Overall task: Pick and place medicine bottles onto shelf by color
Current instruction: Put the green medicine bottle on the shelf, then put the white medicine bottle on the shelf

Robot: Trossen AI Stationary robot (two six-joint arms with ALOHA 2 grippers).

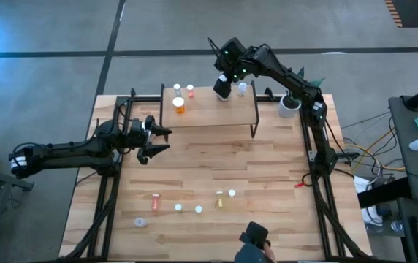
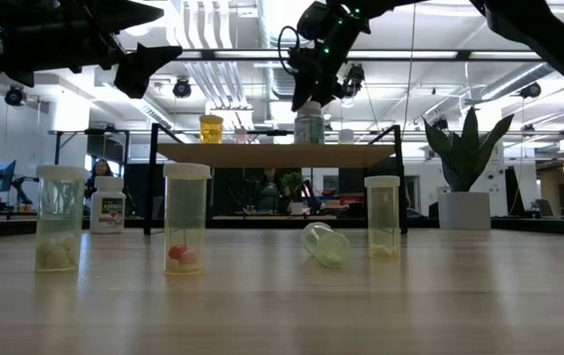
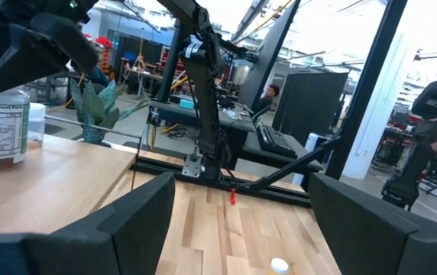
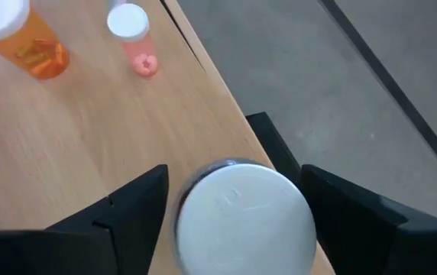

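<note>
**Right gripper over a bottle at the far edge of the shelf**

High view. We see the shelf (image 1: 209,108) at the far side of the table (image 1: 267,190). The right gripper (image 1: 223,86) hangs over the shelf's far edge, while an orange bottle (image 1: 179,104) and a pink bottle (image 1: 191,91) stand together toward its other end, presumably one colour group. The left gripper (image 1: 154,139) waits beside the shelf's near left corner, jaws spread and empty. More bottles (image 1: 198,208) remain on the table, well short of the shelf.

Low view. We see a large pale bottle (image 2: 310,122) upright on the shelf, directly under the right gripper.

Left wrist view. Between the spread fingers (image 3: 134,218) we see the table, with a small white cap low in the picture.

Right wrist view. The large bottle's white cap (image 4: 243,216) sits between the right fingers (image 4: 127,202), with a gap on each side; we judge the grip loose or released, the bottle resting on the shelf.
</note>
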